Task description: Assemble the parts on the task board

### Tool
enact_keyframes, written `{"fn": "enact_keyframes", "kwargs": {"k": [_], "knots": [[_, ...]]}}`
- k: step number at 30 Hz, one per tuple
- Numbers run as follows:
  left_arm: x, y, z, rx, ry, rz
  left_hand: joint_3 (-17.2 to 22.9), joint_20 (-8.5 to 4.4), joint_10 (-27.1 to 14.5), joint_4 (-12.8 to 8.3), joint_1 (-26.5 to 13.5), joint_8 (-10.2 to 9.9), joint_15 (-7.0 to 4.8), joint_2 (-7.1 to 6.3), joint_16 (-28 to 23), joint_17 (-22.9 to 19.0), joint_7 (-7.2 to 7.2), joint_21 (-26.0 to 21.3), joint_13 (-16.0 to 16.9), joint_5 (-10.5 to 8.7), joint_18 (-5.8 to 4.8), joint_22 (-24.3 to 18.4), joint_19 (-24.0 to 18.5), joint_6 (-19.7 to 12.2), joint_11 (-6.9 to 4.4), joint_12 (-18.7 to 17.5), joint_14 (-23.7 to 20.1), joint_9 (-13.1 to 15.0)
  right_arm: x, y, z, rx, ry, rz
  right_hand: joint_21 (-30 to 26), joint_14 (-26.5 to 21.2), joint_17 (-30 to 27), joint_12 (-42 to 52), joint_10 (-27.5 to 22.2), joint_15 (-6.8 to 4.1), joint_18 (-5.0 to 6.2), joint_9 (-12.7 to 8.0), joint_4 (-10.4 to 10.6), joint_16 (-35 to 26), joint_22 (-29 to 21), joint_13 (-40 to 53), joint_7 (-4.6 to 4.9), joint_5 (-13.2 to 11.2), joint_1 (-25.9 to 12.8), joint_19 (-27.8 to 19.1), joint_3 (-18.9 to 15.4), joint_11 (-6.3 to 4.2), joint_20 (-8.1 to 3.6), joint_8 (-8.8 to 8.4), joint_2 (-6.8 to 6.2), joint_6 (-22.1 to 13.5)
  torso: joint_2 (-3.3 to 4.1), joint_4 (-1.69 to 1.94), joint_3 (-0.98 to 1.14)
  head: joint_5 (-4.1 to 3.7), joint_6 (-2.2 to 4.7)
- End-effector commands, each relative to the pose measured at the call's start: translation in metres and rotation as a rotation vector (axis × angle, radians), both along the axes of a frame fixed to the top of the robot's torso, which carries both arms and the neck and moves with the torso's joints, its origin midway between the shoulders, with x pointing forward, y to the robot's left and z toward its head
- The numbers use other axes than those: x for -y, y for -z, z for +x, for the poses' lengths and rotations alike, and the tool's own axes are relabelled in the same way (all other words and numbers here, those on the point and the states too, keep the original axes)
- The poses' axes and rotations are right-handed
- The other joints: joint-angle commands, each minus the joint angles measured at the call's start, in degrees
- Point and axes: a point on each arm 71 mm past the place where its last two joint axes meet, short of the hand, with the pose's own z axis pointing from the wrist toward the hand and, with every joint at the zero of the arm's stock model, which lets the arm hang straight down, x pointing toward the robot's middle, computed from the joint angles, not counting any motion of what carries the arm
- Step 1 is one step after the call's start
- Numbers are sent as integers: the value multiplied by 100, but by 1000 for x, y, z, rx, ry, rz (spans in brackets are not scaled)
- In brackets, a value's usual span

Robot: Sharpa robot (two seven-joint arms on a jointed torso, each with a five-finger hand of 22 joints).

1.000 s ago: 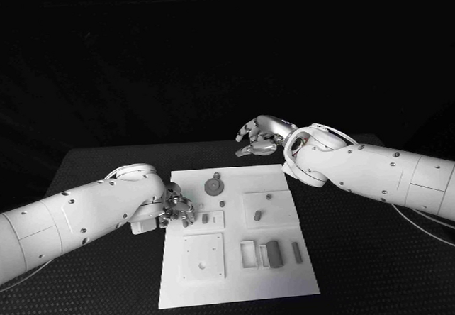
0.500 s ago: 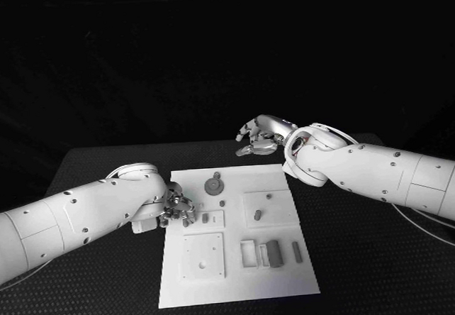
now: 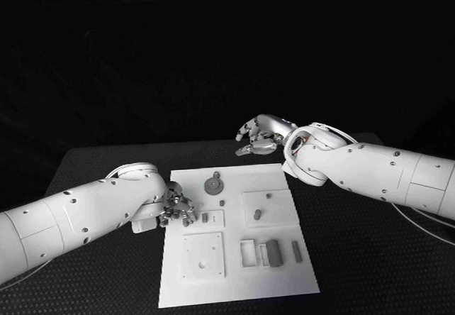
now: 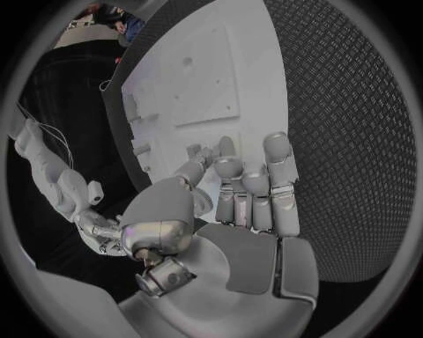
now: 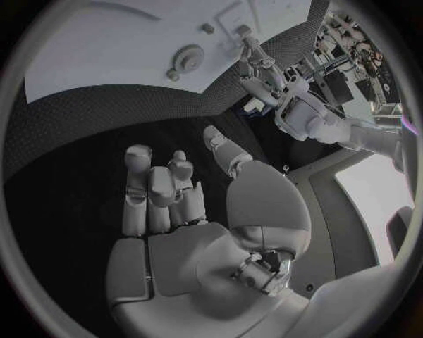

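One white board [image 3: 239, 285] lies on the black surface [image 3: 95, 171] between two hands. The left hand [image 3: 176, 210] rests at the board's left edge with fingers curled over a small grey part [image 3: 205, 218]; whether it grips the part cannot be told. The right hand [image 3: 259, 136] hovers beyond the board's far edge, fingers apart, holding nothing; one round part [image 3: 215, 184] lies nearest it.
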Motion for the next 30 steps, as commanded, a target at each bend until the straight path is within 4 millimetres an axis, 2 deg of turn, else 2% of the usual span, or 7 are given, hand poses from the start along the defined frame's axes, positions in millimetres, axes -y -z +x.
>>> {"fn": "enact_keyframes", "kwargs": {"k": [1,7,19,20,22,30], "knots": [[2,0,-1,-5,15,-1,-34,-50,-19,72,-109,-31,-40,-186,29,-5,35,-25,-8,-68,68,91,-7,-15,-5,26,-1,-14,-1,0,0,-5,-8,-3,-31,-26,-7,-4,-38,12,351,-1,-28,-32,79,-8,140,38,-1,24,-8,-17,-24,-18,49,-116,-1,1,-4,-1,-6],[2,0,-1,-5,15,-2,-56,-58,-24,160,-179,-26,-41,-305,36,-4,35,-33,-4,-70,76,91,-5,-30,-5,29,-9,-7,-1,1,0,-6,-10,-3,-31,-26,-7,-4,-38,12,351,-1,-29,-33,79,-9,140,38,-2,24,-8,-17,-24,-19,48,-117,-1,3,-4,-4,-9],[0,0,0,7,4,-8,-78,-60,-28,214,-220,-19,-43,-409,42,-3,36,-38,0,-70,79,94,-5,-44,-4,31,-15,1,-2,1,0,-7,-11,-3,-33,-27,-8,-4,-39,12,351,-2,-29,-33,79,-10,140,38,-2,23,-8,-16,-23,-20,49,-120,0,0,-3,-2,-9],[-1,-1,0,12,1,-10,-195,-60,-34,163,-271,-16,-39,-351,48,-1,41,-38,5,-67,79,102,-15,-59,-4,35,-23,8,-2,1,0,-7,-10,-3,-33,-27,-8,-4,-39,12,351,-2,-29,-33,79,-10,140,38,-2,23,-8,-16,-23,-21,49,-120,-1,0,-4,-2,-6],[-3,-1,1,22,-8,-17,-287,-62,-39,105,-296,-11,-42,-331,52,-1,38,-41,8,-68,84,104,-23,-69,-2,36,-29,14,-2,1,0,-6,-10,-3,-33,-27,-8,-4,-39,12,351,-2,-29,-34,79,-10,141,38,-3,23,-8,-16,-23,-21,48,-121,-2,2,-4,-3,0],[-13,-12,8,95,-77,-115,-419,-67,-79,59,-379,-48,-33,-427,25,-16,58,-83,-5,-69,98,91,-74,-159,16,3,-70,3,0,1,0,-7,-6,-4,-33,-28,-8,-4,-40,13,351,-3,-29,-34,79,-11,141,38,-3,23,-9,-15,-23,-23,47,-123,-5,-1,1,-9,39]]}}
